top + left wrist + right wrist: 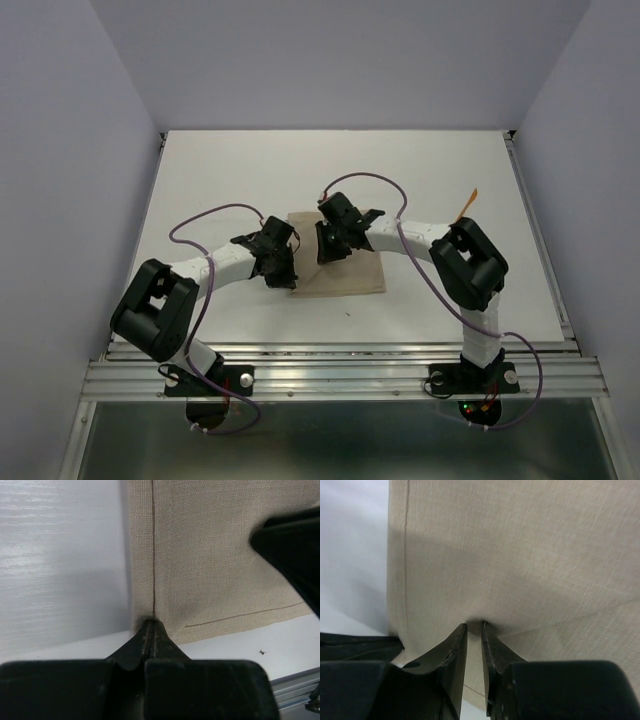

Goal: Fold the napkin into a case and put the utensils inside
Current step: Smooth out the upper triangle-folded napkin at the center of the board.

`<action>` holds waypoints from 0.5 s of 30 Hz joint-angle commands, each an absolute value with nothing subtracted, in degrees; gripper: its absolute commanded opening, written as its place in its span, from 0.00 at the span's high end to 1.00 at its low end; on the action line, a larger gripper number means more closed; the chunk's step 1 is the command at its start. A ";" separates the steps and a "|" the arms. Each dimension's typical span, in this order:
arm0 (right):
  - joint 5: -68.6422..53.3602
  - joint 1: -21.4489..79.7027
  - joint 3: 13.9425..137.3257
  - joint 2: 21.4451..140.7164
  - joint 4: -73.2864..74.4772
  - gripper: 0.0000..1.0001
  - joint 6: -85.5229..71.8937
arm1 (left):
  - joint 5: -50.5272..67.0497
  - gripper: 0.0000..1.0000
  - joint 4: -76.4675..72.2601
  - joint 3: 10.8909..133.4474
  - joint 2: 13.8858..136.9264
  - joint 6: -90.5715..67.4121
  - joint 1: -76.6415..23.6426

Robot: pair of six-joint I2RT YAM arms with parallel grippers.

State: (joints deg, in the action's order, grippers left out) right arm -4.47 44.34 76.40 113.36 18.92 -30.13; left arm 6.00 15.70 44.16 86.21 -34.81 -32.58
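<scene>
Now the left gripper (152, 626) is clamping the napkin's (225, 555) near left corner, the right gripper (474, 626) is pinching cloth just beside it, and the rest is lying rightward.

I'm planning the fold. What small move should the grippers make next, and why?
Probably keep the left gripper still and move the right gripper back and rightward. The left gripper is shut on the hem of the napkin near its corner, the right gripper seems to pinch the cloth farther along, and the cloth lies mostly flat, so the left can hold the corner while the right moves the cloth.
</scene>
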 commanded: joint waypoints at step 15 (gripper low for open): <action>1.39 33.32 82.43 116.19 19.86 0.78 -27.34 | 5.45 1.00 17.05 43.15 84.46 -32.96 -32.70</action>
